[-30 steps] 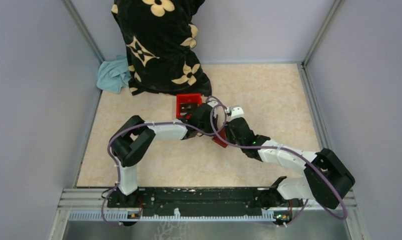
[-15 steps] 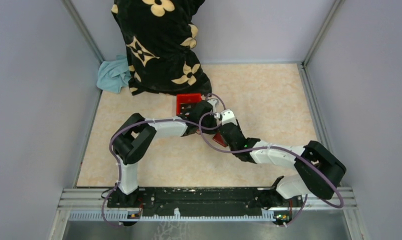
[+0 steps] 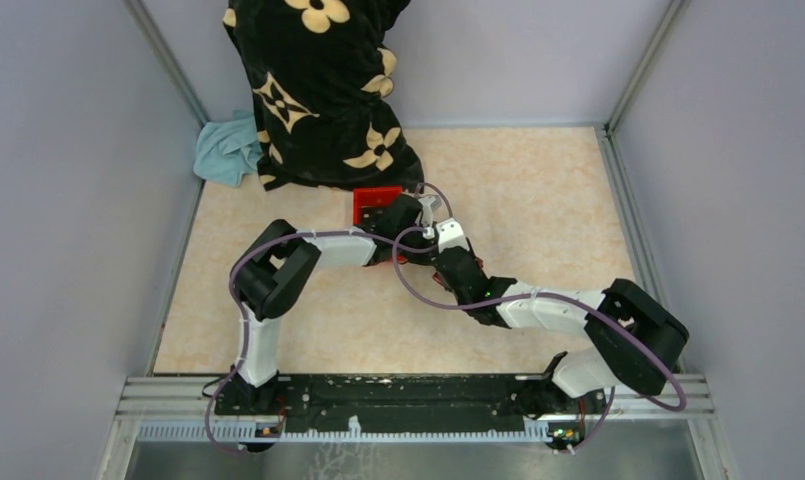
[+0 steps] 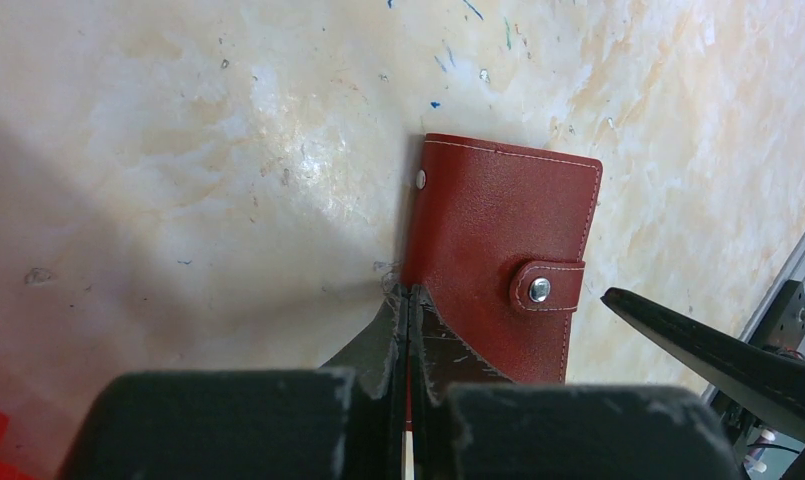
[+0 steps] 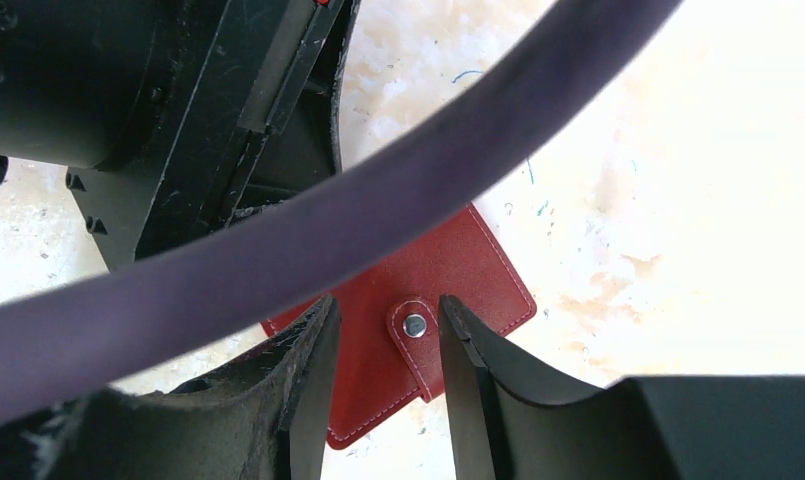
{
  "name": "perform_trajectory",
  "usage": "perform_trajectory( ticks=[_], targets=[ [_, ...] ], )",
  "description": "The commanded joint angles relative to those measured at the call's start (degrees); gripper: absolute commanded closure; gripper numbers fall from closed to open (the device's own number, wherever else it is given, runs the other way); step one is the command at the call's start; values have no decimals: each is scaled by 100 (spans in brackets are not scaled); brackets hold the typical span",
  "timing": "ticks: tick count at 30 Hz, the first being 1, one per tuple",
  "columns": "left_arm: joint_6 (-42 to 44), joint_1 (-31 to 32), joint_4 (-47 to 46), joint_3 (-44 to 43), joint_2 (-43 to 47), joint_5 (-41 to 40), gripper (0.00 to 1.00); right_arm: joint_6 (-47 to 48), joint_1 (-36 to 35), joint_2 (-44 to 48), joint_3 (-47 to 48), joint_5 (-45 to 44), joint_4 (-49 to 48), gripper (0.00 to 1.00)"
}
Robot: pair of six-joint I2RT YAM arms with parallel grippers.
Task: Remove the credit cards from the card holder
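The left gripper is shut, its two fingers pressed flat together with the edge of the card holder between them. Their tips grip the card holder on the long edge at 9 o'clock in the left wrist view. The right gripper stands part-way open above the same holder. One finger is on each side of the snap strap, and neither visibly grips it. One of these fingers shows in the left wrist view as a dark blade at 4 o'clock of the holder, apart from it.

The card holder lies flat on the table near its middle. In the top view the two wrists that meet over it hide most of it. It is folded shut with the strap snapped down over its front, so its inside cannot be seen.

The red box sits at about 11 o'clock of the meeting point, just beyond the left wrist, which covers part of it. Its inside looks dark, and what it holds cannot be told.

A purple cable crosses the right wrist view from 8 o'clock to 1 o'clock. A black flowered cloth is heaped at 12 o'clock, at the table's far edge. A teal cloth lies beside it at 9 o'clock.
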State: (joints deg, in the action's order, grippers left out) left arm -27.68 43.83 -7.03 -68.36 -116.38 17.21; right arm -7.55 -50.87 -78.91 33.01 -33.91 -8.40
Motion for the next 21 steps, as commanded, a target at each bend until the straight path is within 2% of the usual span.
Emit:
perform_trajectory(
  ticks=[1,8,18,21],
  targets=[
    [103,57,649,60,-322,27,100,-131,-48,51,66,-134,-75,59],
    [48,24,633,77,-323,68,100,-531,-50,-22,-162,-176,117,59],
    [16,20,597,86,-320,168,100,-885,-39,-597,117,-258,574,59],
    [11,20,599,99,-318,164,100,-1080,-33,-884,285,-438,819,64]
  ],
)
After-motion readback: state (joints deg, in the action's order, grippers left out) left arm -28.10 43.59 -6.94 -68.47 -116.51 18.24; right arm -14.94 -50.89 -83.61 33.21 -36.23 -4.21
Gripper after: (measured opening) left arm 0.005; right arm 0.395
